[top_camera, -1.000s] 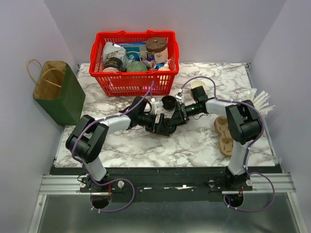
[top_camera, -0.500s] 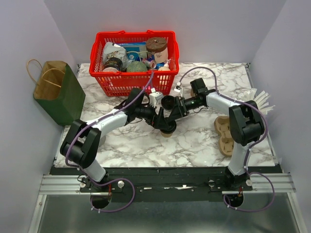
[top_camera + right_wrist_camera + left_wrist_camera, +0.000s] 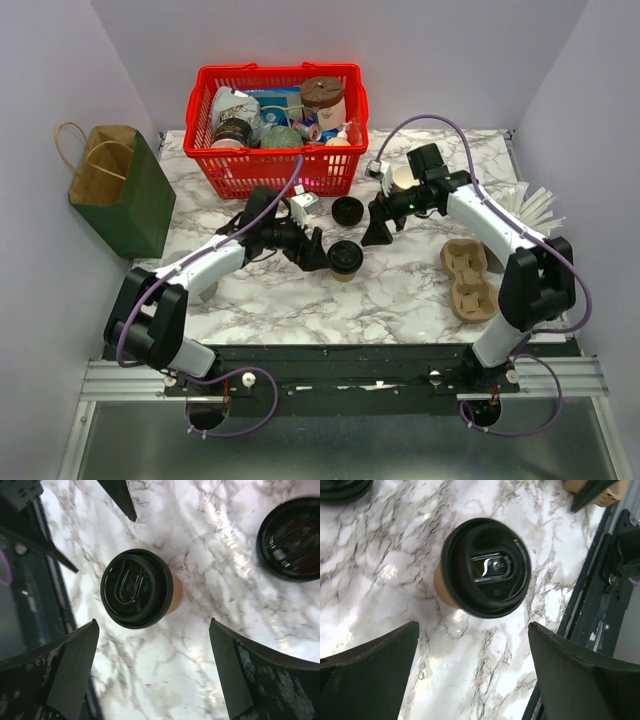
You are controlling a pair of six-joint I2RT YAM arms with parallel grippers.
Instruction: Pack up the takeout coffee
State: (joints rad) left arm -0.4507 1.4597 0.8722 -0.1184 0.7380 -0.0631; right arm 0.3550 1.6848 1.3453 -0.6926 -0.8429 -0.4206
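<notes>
A tan kraft cup (image 3: 345,259) stands mid-table with a black lid on it. It shows from above in the left wrist view (image 3: 486,574) and the right wrist view (image 3: 136,588). My left gripper (image 3: 318,250) is open just left of it, apart from it (image 3: 472,680). My right gripper (image 3: 378,233) is open to its right and farther back, also apart (image 3: 152,675). A second tan cup (image 3: 403,178), open with a white inside, stands behind my right wrist. Both grippers are empty.
A loose black lid (image 3: 347,210) lies behind the lidded cup, also in the right wrist view (image 3: 292,539). A brown pulp two-cup carrier (image 3: 467,281) lies at the right. A red basket (image 3: 270,172) of goods stands at the back, a green paper bag (image 3: 125,195) at the left edge.
Both grippers were bunched over the cup a second ago. They have drawn apart: left gripper to the left, right gripper back to the right. The cup stands alone with its lid on.
</notes>
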